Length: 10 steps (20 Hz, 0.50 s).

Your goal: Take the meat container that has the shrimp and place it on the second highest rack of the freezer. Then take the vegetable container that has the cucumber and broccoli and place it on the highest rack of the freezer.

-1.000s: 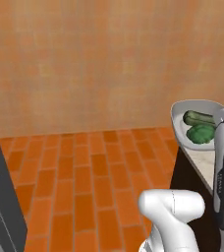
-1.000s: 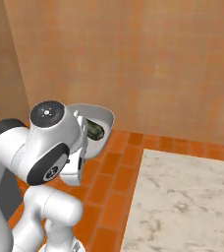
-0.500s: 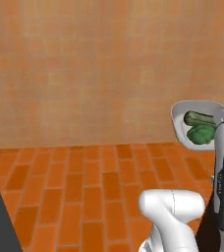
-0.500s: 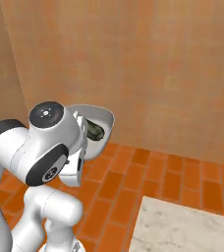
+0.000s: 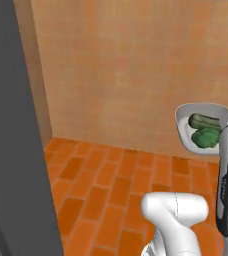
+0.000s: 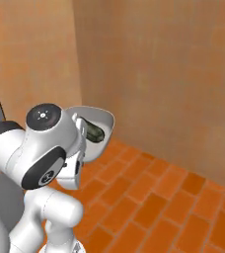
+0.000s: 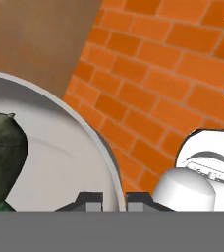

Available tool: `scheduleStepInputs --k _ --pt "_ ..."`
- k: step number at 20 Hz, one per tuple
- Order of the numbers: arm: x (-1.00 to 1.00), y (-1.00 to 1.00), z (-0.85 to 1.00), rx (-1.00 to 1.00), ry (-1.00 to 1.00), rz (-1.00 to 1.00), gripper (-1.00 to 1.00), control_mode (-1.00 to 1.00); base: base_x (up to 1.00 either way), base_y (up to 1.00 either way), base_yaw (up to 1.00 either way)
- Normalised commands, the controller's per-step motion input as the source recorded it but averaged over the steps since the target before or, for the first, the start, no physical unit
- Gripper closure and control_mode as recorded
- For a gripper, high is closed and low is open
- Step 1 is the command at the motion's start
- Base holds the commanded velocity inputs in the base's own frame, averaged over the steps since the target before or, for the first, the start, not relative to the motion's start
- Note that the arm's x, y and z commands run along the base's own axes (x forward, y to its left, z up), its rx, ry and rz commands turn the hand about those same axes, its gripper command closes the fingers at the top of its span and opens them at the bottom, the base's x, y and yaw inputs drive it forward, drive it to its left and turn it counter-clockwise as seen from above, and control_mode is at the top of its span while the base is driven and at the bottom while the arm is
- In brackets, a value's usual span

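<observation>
The gripper is pinching the rim of the vegetable container, one fingertip on each side of the white wall, and carrying the bowl in the air above the orange brick floor. The cucumber and the broccoli are lying side by side inside it. A grey freezer panel is standing at the left, beside the tan wall.
</observation>
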Motion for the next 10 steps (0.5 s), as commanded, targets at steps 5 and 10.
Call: scheduleStepInputs --k 5,10 --pt "0.00 0.00 0.00 0.00 0.00 0.00 1.00 1.00 0.39 0.01 0.66" --pt "0.00 0.00 0.00 0.00 0.00 0.00 1.00 1.00 0.05 0.05 0.68"
